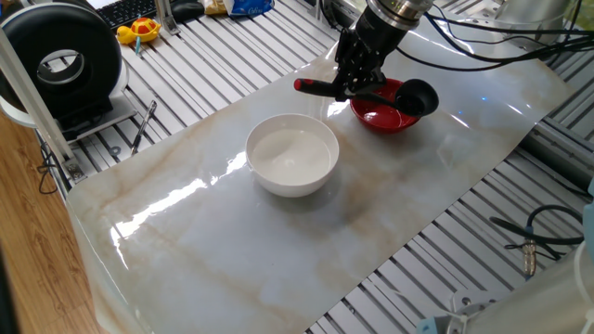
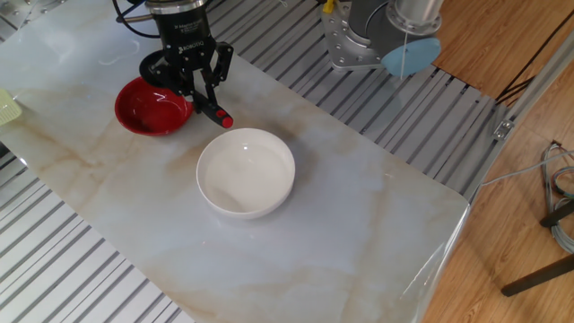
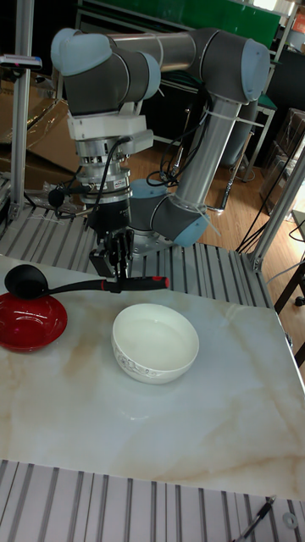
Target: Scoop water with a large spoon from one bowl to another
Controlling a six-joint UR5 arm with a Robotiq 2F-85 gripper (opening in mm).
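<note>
The large spoon (image 1: 419, 96) is black with a red-tipped handle and is held level, its scoop over the far rim of the small red bowl (image 1: 380, 118). My gripper (image 1: 353, 88) is shut on the handle at the end away from the red tip. In the other fixed view the gripper (image 2: 195, 91) stands between the red bowl (image 2: 145, 109) and the white bowl (image 2: 246, 172). The white bowl (image 1: 292, 154) holds water (image 1: 295, 158), seen as a faint sheen. In the tall view the spoon (image 3: 63, 290) hangs just above the red bowl (image 3: 32, 323), with the gripper (image 3: 119, 275) behind the white bowl (image 3: 156, 344).
Both bowls stand on a marble-patterned sheet (image 1: 232, 241) over a slatted metal table. A black round device (image 1: 60, 65) and a yellow toy (image 1: 139, 31) are at the far left. Cables (image 1: 534, 232) lie at the right edge. The arm's base (image 2: 372, 36) is behind the sheet.
</note>
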